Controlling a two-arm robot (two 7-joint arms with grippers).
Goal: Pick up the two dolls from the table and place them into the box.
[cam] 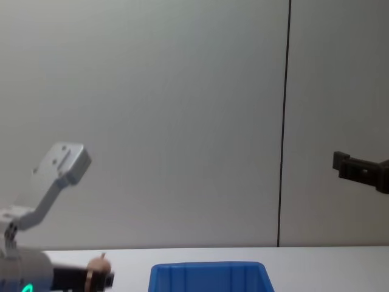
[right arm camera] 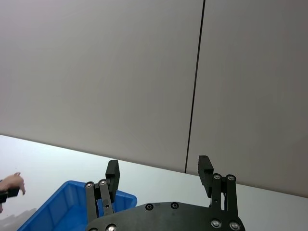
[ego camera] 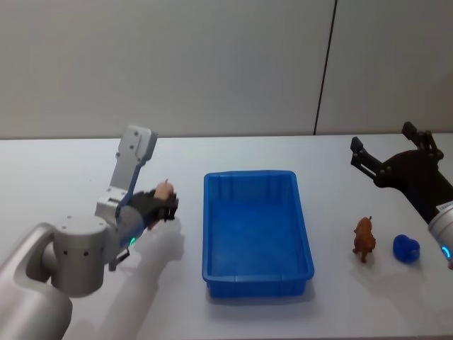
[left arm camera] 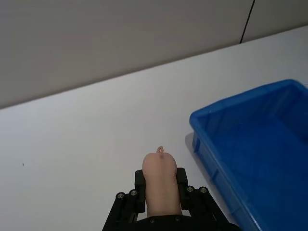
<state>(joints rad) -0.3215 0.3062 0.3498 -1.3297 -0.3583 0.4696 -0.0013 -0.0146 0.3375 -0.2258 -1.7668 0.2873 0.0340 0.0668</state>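
Dolls, three: pink doll (left arm camera: 161,173) pinched by left gripper (ego camera: 168,202); brown doll (ego camera: 364,237), blue doll (ego camera: 406,248) near one box (ego camera: 258,174); right gripper (ego camera: 383,139) spread

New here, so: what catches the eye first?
The bright blue box sits mid-table. Left of it, the left gripper is shut on a pale pink doll. Right of it stand a brown animal figure and small blue doll, with the open right gripper raised nearby.
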